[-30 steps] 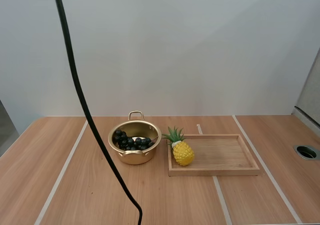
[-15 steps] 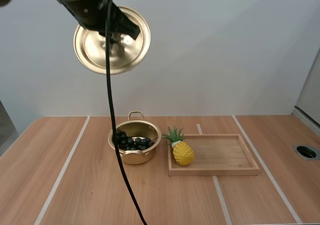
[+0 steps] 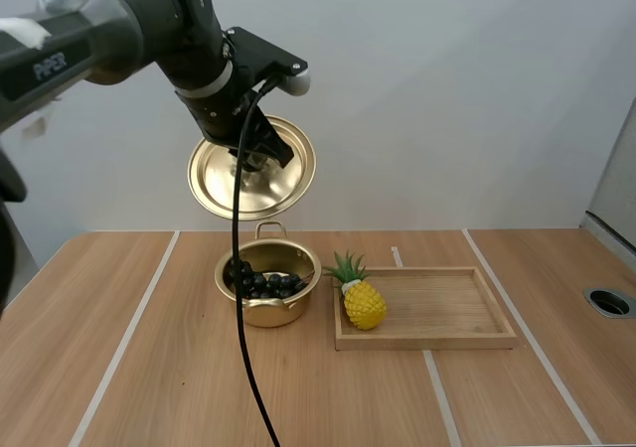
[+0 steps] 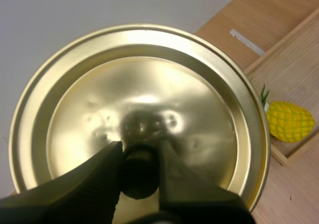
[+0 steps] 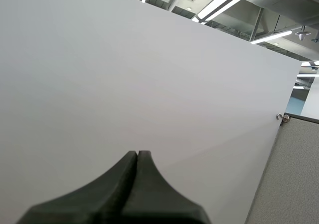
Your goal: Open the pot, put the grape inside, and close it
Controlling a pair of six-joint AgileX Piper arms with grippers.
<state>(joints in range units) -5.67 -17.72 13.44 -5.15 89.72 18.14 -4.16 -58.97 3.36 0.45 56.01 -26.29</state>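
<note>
Pineapple in tray beside pot

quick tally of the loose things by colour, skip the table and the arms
gold: 2, pot and lid
dark: 1, grapes
yellow: 1, pineapple
wood: 1, tray
total: 5

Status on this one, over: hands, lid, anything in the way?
Left hand shut on lid knob, lid above open pot. Right hand shut, empty. Grapes in pot. Pineapple on tray, not blocking.
</note>
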